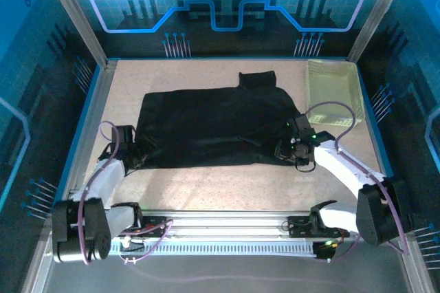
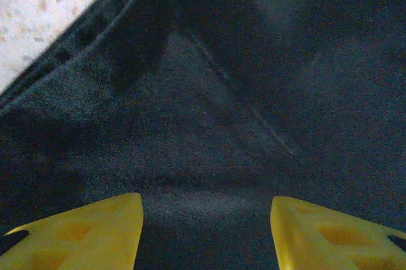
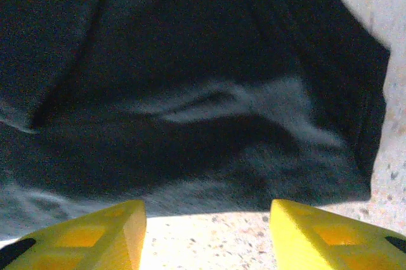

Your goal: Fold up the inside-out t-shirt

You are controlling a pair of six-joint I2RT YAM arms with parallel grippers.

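The left arm (image 1: 103, 179) and the right arm (image 1: 342, 162) share one build: white links joined by bulky black motor housings, each trailed by a looping purple cable (image 1: 333, 103). A small green light (image 1: 313, 137) glows on the right wrist. The left gripper (image 2: 206, 197) has bright yellow fingers (image 2: 82, 232) — wedge-shaped plastic with recessed triangular pockets.
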